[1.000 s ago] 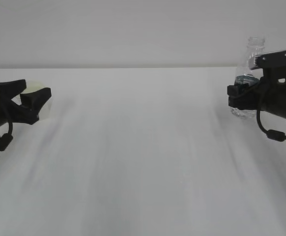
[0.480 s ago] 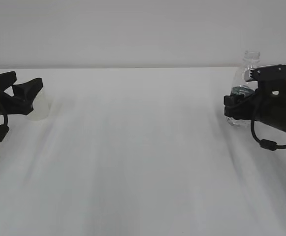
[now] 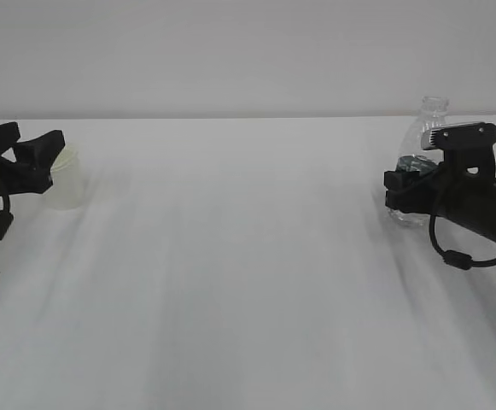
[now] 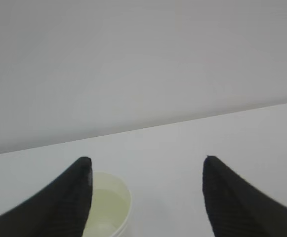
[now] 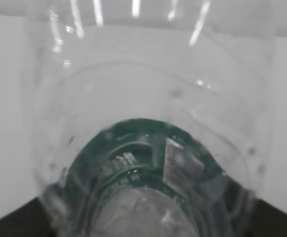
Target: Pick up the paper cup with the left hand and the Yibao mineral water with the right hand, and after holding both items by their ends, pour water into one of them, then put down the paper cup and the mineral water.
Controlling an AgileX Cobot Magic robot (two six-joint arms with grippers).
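Note:
The paper cup (image 3: pixel 67 184) stands upright on the white table at the far left, its pale cream inside (image 4: pixel 111 202) showing from above. My left gripper (image 3: pixel 30 141) is open beside it. In the left wrist view the left gripper (image 4: pixel 147 168) has one finger beside the cup and the other well clear of it. At the far right my right gripper (image 3: pixel 399 190) is shut on the Yibao mineral water (image 3: pixel 427 128) at its green label band. The bottle is upright with its capless neck up. The clear bottle (image 5: pixel 143 98) fills the right wrist view, hiding most of the right gripper (image 5: pixel 143 219).
The white table (image 3: pixel 248 282) stretches between the two arms, with a plain pale wall (image 3: pixel 248 51) behind it. A black cable loop (image 3: pixel 452 252) hangs under the right arm.
The cup stayed on the table and my left gripper drew back to the left, off it. My right gripper lowered the bottle and shifted slightly left.

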